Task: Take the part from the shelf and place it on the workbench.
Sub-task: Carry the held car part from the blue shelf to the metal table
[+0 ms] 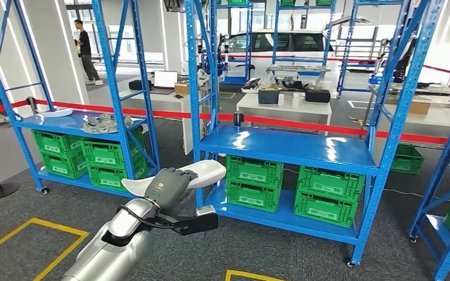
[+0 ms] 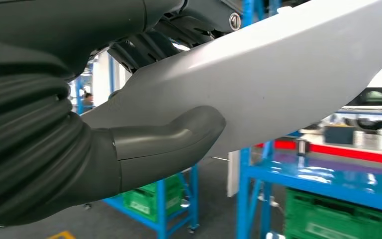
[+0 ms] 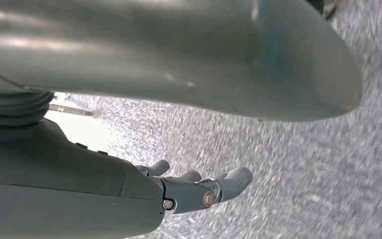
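Part [image 1: 208, 171], a long white curved shell, is held in the left robot hand [image 1: 165, 188] in front of the middle blue shelf [image 1: 287, 146], raised above the grey carpet and clear of the shelf boards. From the head view the hand's grey back covers the middle of the part, so the white ends stick out on either side and the grip itself is hidden. The left wrist view fills that in: the thick grey thumb [image 2: 166, 139] lies against one face of the part [image 2: 278, 79] while the darker fingers [image 2: 139, 50] press the opposite face. Green crates [image 1: 255, 181] sit on the shelf's bottom board. A second blue shelf [image 1: 82, 123] to the left carries grey parts [image 1: 106, 123]. The right wrist view looks down at speckled floor, where the right robot hand [image 3: 194, 186] hangs with its fingers loosely apart and holding nothing
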